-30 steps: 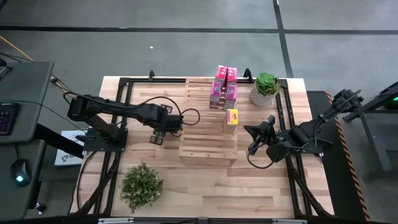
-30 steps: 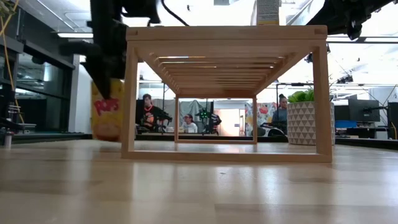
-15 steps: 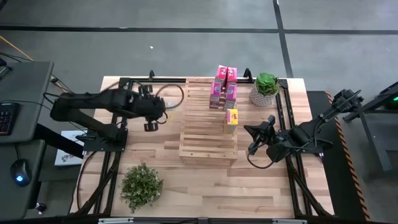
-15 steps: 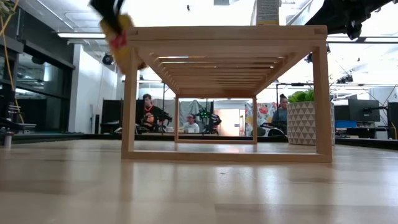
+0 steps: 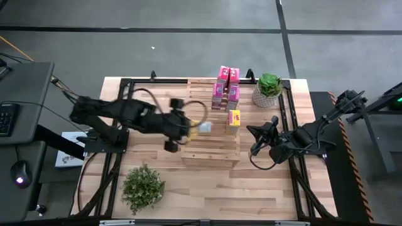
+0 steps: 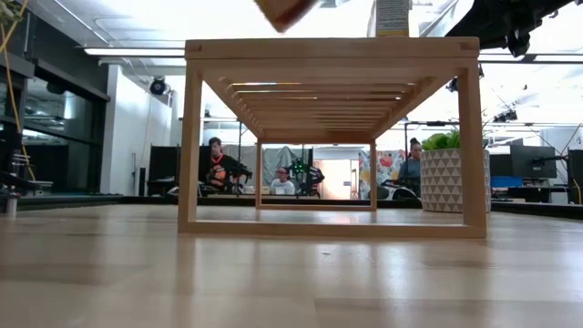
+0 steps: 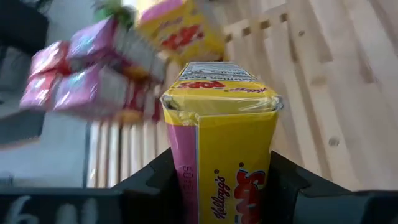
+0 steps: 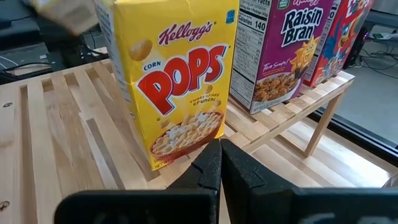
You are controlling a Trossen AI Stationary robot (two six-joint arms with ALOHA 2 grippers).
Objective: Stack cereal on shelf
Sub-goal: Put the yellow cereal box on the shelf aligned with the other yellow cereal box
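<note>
The pale slatted shelf [image 5: 210, 135] stands on the table; the low view looks through its frame [image 6: 332, 55]. Several pink cereal boxes [image 5: 225, 88] stand on its far end, and a yellow Pops box [image 5: 233, 118] stands upright nearer the middle [image 8: 171, 81]. My left gripper [image 5: 187, 129] hangs over the shelf, shut on another yellow cereal box [image 7: 221, 155], which shows blurred at the top of the low view [image 6: 284, 9]. My right gripper [image 8: 221, 163] is shut and waits at the shelf's right edge [image 5: 256, 139], facing the standing yellow box. My left gripper pinches the yellow cereal box between its two fingers [image 7: 152, 183], one on each of two opposite sides [image 7: 186, 186]. It comes from the table's left. The box is lifted clear above the shelf top, and its free end [image 7: 217, 78] points away from the wrist toward the standing boxes.
A potted plant in a patterned white pot [image 5: 268, 89] stands right of the pink boxes, and a leafy plant [image 5: 143, 187] sits near the table's near-left corner. Black frame rails [image 5: 286, 113] run along both sides. People sit in the room behind [image 6: 219, 164].
My left gripper has lifted the yellow box off the table left of the shelf. It swung up and toward the far-left, then moved right over the shelf top. The box now hangs clear above the slats. The right arm has stayed still.
</note>
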